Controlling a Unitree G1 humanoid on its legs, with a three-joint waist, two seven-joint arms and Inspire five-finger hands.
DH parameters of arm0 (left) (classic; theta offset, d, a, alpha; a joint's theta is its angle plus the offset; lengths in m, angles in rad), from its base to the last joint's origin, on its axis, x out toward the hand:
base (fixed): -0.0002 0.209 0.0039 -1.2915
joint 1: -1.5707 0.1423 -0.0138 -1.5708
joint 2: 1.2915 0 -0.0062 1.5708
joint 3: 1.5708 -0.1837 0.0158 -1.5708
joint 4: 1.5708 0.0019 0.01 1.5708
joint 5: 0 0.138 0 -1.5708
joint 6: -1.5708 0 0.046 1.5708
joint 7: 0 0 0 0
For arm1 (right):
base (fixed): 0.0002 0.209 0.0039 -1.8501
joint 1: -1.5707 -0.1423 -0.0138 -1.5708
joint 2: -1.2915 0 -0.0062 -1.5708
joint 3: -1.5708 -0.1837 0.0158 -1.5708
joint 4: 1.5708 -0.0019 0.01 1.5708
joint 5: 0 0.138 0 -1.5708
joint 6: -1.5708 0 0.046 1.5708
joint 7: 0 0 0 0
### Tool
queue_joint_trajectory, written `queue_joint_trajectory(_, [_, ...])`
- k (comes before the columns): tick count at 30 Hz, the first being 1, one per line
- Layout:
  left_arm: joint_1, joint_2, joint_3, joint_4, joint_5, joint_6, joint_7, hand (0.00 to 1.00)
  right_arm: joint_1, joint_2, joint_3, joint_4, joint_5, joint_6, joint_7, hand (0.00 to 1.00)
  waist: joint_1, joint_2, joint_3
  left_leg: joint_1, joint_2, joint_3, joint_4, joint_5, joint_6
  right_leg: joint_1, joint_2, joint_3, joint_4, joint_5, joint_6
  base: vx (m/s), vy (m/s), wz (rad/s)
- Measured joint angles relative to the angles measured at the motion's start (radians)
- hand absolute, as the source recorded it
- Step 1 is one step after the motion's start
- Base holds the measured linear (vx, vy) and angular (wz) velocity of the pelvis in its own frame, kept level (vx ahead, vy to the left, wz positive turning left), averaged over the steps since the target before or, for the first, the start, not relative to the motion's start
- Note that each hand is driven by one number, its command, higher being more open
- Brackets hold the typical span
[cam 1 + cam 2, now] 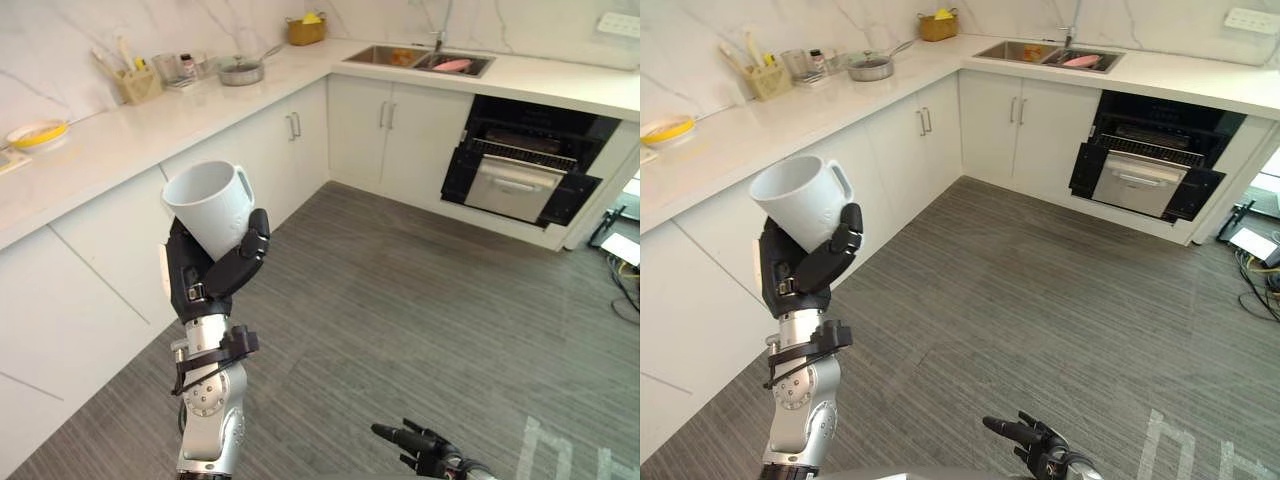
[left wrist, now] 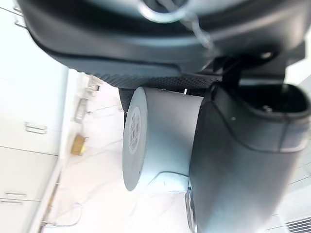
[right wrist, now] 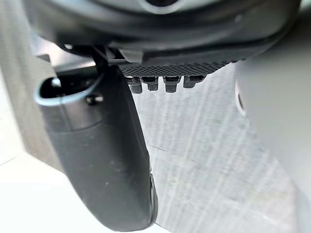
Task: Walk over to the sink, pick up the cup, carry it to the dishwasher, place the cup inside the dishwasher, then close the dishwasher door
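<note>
I saw the kitchen bright and evenly lit, with only soft shadows. The white bench (image 1: 120,140) and marble wall (image 1: 60,40) glared pale, and the floor (image 1: 420,300) carried a faint sheen. In the left wrist view the background washed out behind the cup (image 2: 155,141), and the left hand (image 2: 243,165) stood dark.
</note>
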Motion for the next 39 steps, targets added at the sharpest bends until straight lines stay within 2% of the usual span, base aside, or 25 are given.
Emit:
queue_joint_trajectory(2, [0.000,0.012,-0.001,-0.001,-0.021,0.001,-0.011,0.00,0.001,0.008,0.000,-0.014,0.019,-0.030,-0.017,1.00,-0.002,-0.044,0.015,0.018,-0.022,-0.027,0.024,-0.024,0.016,-0.131,-0.069,0.032,0.314,0.000,-0.011,0.04,-0.011,0.27])
queue_joint_trajectory(3, [0.000,0.015,-0.001,-0.001,-0.022,0.001,-0.012,0.00,0.002,0.012,-0.001,-0.013,0.020,-0.037,-0.023,1.00,-0.006,-0.052,0.019,0.022,-0.021,-0.035,0.035,-0.028,0.015,-0.149,-0.066,0.053,0.346,-0.016,-0.002,0.13,-0.073,0.36])
queue_joint_trajectory(4, [0.000,0.015,-0.001,-0.001,-0.031,0.003,-0.018,0.00,0.002,0.017,-0.013,-0.011,0.034,-0.046,-0.029,1.00,-0.013,-0.054,0.021,0.019,-0.011,-0.047,0.052,-0.037,0.012,-0.166,-0.055,0.069,0.352,-0.039,0.005,0.18,-0.094,0.37])
queue_joint_trajectory(7, [-0.020,0.019,-0.002,-0.001,-0.041,0.012,-0.033,0.00,0.000,0.031,-0.038,0.008,0.055,-0.059,-0.038,1.00,-0.017,-0.044,0.028,0.034,0.042,-0.053,0.076,-0.055,-0.016,-0.186,0.006,0.068,0.111,-0.065,0.002,0.23,-0.150,0.15])
queue_joint_trajectory(9, [-0.051,0.020,-0.004,0.000,-0.042,0.029,-0.052,0.00,0.000,0.034,-0.047,0.007,0.055,-0.057,-0.046,1.00,-0.022,-0.023,0.053,0.060,0.092,-0.044,0.091,-0.074,-0.051,-0.184,0.055,0.111,-0.091,0.007,0.007,0.30,-0.237,0.00])
queue_joint_trajectory(10, [-0.072,0.032,-0.008,0.000,-0.042,0.031,-0.068,0.00,0.002,0.044,-0.060,0.012,0.055,-0.050,-0.047,1.00,-0.028,-0.026,0.070,0.079,0.114,-0.037,0.111,-0.103,-0.084,-0.173,0.067,0.164,-0.199,0.126,0.016,0.35,-0.287,-0.02])
queue_joint_trajectory(11, [-0.080,0.049,-0.016,0.002,-0.041,0.032,-0.085,0.00,0.004,0.047,-0.066,0.031,0.057,-0.038,-0.048,1.00,-0.033,-0.032,0.082,0.112,0.129,-0.027,0.135,-0.143,-0.109,-0.153,0.076,0.161,-0.197,0.257,-0.010,0.41,-0.356,-0.11])
queue_joint_trajectory(13, [-0.081,0.052,-0.043,0.004,-0.041,0.044,-0.104,0.00,-0.007,0.028,-0.089,0.032,0.076,-0.003,-0.049,1.00,-0.038,0.000,0.098,0.136,0.172,0.005,0.161,-0.158,-0.126,-0.161,0.107,0.160,-0.110,0.181,-0.025,0.33,-0.313,-0.15])
queue_joint_trajectory(14, [-0.081,0.048,-0.092,0.006,-0.041,0.047,-0.130,0.00,0.005,0.014,-0.089,0.017,0.076,0.031,-0.051,1.00,-0.048,0.004,0.098,0.150,0.187,0.024,0.186,-0.151,-0.136,-0.162,0.115,0.144,-0.048,0.108,-0.039,0.21,-0.200,0.01])
queue_joint_trajectory(16, [-0.079,0.040,-0.137,0.006,-0.041,0.046,-0.151,0.00,0.026,0.006,-0.089,0.012,0.076,0.061,-0.053,1.00,-0.044,0.006,0.089,0.146,0.211,0.024,0.238,-0.138,-0.151,-0.148,0.133,0.136,-0.031,0.057,-0.060,0.29,-0.267,0.01])
queue_joint_trajectory(19, [-0.075,0.011,-0.162,0.000,-0.039,0.046,-0.154,0.00,0.069,-0.004,-0.104,-0.014,0.075,0.121,-0.057,1.00,-0.040,0.034,0.067,-0.027,0.286,-0.009,0.634,-0.070,-0.172,-0.079,0.192,0.133,-0.108,0.036,-0.080,0.32,-0.267,-0.16])
queue_joint_trajectory(20, [-0.055,-0.009,-0.156,-0.019,-0.040,0.046,-0.149,0.00,0.093,-0.013,-0.098,-0.044,0.075,0.147,-0.061,1.00,-0.037,0.052,0.056,-0.163,0.337,-0.014,0.905,0.043,-0.160,-0.029,0.222,0.138,-0.158,0.031,-0.092,0.41,-0.177,-0.27])
queue_joint_trajectory(22, [-0.027,-0.027,-0.150,-0.028,-0.041,0.045,-0.151,0.00,0.120,-0.019,-0.082,-0.057,0.075,0.154,-0.069,1.00,-0.033,0.054,0.052,-0.265,0.377,0.018,1.119,0.031,-0.124,0.041,0.241,0.152,-0.205,0.023,-0.108,0.36,-0.109,-0.20])
queue_joint_trajectory(23, [-0.005,-0.029,-0.138,-0.033,-0.041,0.045,-0.155,0.00,0.124,-0.025,-0.065,-0.057,0.075,0.158,-0.076,1.00,-0.029,0.049,0.049,-0.326,0.380,0.051,1.188,0.000,-0.076,0.097,0.241,0.166,-0.244,0.017,-0.116,0.31,-0.067,-0.15])
queue_joint_trajectory(25, [0.002,-0.022,-0.123,-0.037,-0.061,0.045,-0.171,0.00,0.125,-0.037,-0.043,-0.043,0.076,0.156,-0.078,1.00,-0.004,0.044,0.048,-0.400,0.366,0.110,1.127,-0.045,-0.030,0.168,0.232,0.185,-0.307,0.021,-0.125,0.43,-0.056,-0.26])
queue_joint_trajectory(27, [0.002,-0.014,-0.091,-0.038,-0.086,0.045,-0.185,0.00,0.102,-0.051,-0.020,0.001,0.078,0.148,-0.080,1.00,0.029,0.023,0.047,-0.424,0.318,0.197,0.905,-0.088,-0.033,0.221,0.197,0.218,-0.337,0.032,-0.106,0.45,0.012,-0.42])
queue_joint_trajectory(28, [0.002,-0.014,-0.067,-0.039,-0.099,0.045,-0.184,0.00,0.077,-0.052,-0.015,0.020,0.078,0.141,-0.080,1.00,0.038,0.008,0.053,-0.428,0.258,0.234,0.716,-0.090,-0.034,0.246,0.167,0.234,-0.355,0.031,-0.097,0.46,0.059,-0.40])
queue_joint_trajectory(29, [0.002,-0.015,-0.051,-0.039,-0.107,0.045,-0.183,0.00,0.055,-0.050,-0.015,0.028,0.078,0.131,-0.078,1.00,0.039,-0.007,0.060,-0.425,0.179,0.230,0.485,-0.048,-0.041,0.263,0.131,0.253,-0.358,0.014,-0.061,0.44,0.074,-0.35])
queue_joint_trajectory(31, [0.003,-0.014,-0.057,-0.043,-0.106,0.045,-0.171,0.00,0.033,-0.049,-0.014,0.046,0.075,0.110,-0.075,1.00,0.044,-0.001,0.056,-0.431,0.106,0.121,0.156,0.075,-0.059,0.287,0.119,0.284,-0.369,-0.004,-0.032,0.48,0.163,-0.43])
queue_joint_trajectory(32, [0.002,-0.013,-0.067,-0.046,-0.103,0.042,-0.161,0.00,0.012,-0.042,-0.003,0.068,0.072,0.100,-0.071,1.00,0.050,0.005,0.054,-0.468,0.116,0.020,0.092,0.115,-0.086,0.320,0.128,0.319,-0.373,-0.032,-0.006,0.46,0.197,-0.53])
queue_joint_trajectory(33, [0.003,-0.013,-0.070,-0.045,-0.101,0.041,-0.158,0.00,0.010,-0.040,0.002,0.070,0.070,0.099,-0.071,1.00,0.052,0.005,0.055,-0.471,0.118,0.011,0.096,0.135,-0.095,0.330,0.128,0.326,-0.373,-0.041,-0.001,0.56,0.320,-0.60])
queue_joint_trajectory(34, [0.004,-0.009,-0.083,-0.033,-0.082,0.041,-0.146,0.00,0.003,-0.031,0.004,0.085,0.043,0.097,-0.071,1.00,0.062,0.003,0.051,-0.458,0.113,0.006,0.133,0.256,-0.074,0.363,0.114,0.349,-0.367,-0.061,0.018,0.36,0.239,-0.42])
queue_joint_trajectory(35, [0.004,-0.009,-0.089,-0.027,-0.065,0.041,-0.141,0.00,-0.003,-0.026,0.003,0.098,0.023,0.098,-0.072,1.00,0.060,-0.004,0.049,-0.453,0.107,0.008,0.152,0.290,-0.048,0.363,0.103,0.361,-0.344,-0.063,0.022,0.52,0.355,-0.43])
queue_joint_trajectory(37, [0.000,0.017,-0.095,-0.027,-0.036,0.041,-0.133,0.00,-0.020,-0.009,0.000,0.127,-0.019,0.110,-0.066,1.00,0.044,-0.039,0.053,-0.447,0.063,0.028,0.211,0.234,0.007,0.324,0.051,0.367,-0.222,-0.058,0.033,0.47,0.294,-0.10])
queue_joint_trajectory(39, [-0.005,0.042,-0.098,-0.027,-0.036,0.049,-0.133,0.00,0.006,-0.002,-0.001,0.129,-0.037,0.118,-0.075,1.00,0.040,-0.067,0.051,-0.400,0.018,0.051,0.252,0.178,0.031,0.325,0.003,0.369,-0.118,-0.035,0.052,0.46,0.228,0.02])
